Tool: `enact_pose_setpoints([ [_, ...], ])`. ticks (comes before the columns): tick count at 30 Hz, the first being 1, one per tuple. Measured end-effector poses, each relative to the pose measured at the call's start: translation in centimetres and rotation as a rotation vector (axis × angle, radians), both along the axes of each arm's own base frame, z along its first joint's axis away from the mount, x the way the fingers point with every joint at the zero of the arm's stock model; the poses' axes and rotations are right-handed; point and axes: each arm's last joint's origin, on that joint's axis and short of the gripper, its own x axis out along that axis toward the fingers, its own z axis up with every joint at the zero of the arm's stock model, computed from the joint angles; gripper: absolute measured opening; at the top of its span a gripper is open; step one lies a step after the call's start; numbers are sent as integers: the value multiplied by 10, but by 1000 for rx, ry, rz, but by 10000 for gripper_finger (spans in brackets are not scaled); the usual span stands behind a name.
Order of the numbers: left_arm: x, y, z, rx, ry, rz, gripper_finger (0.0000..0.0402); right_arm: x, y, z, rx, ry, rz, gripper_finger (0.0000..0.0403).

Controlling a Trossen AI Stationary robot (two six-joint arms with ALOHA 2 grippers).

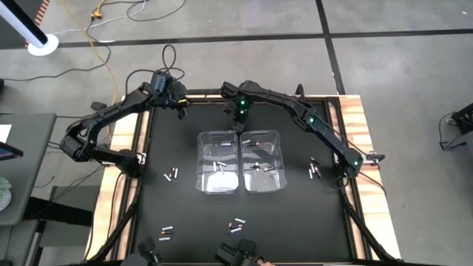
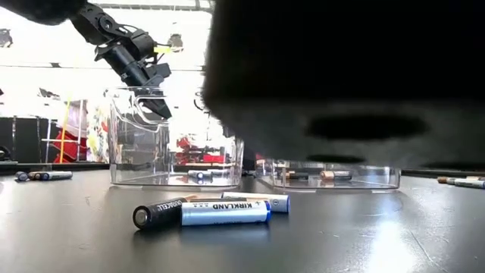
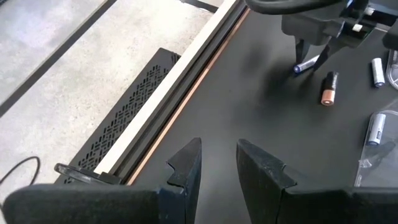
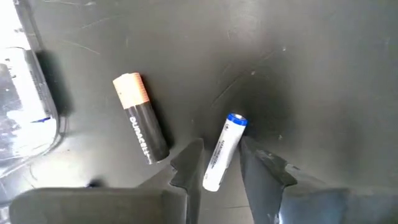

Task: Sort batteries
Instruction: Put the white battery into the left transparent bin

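Two clear bins (image 1: 240,161) sit mid-table; batteries (image 1: 171,174) lie scattered; right gripper (image 1: 238,125) just behind the bins.

The room behind is blown out white in the low view. A blurred dark mass (image 2: 348,76) fills its upper right.

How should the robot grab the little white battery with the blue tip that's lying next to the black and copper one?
Best around the middle of its round body, coming straight down from above. The white battery lies flat on the black table, so its long sides are free. The right gripper already has a finger on each side. The black and copper battery lies apart, likely out of the way.
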Motion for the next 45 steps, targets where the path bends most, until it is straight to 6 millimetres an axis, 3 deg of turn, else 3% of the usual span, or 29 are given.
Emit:
enact_pose_setpoints([
  [6, 0, 0, 0, -3, -2, 3, 94, 3, 6, 0, -60, 29, 46, 99],
  [25, 0, 0, 0, -7, -6, 9, 94, 2, 5, 0, -76, 39, 59, 91],
  [45, 0, 1, 1, 9, -8, 2, 94, -5, 6, 3, -9, 119, -152, 94],
])
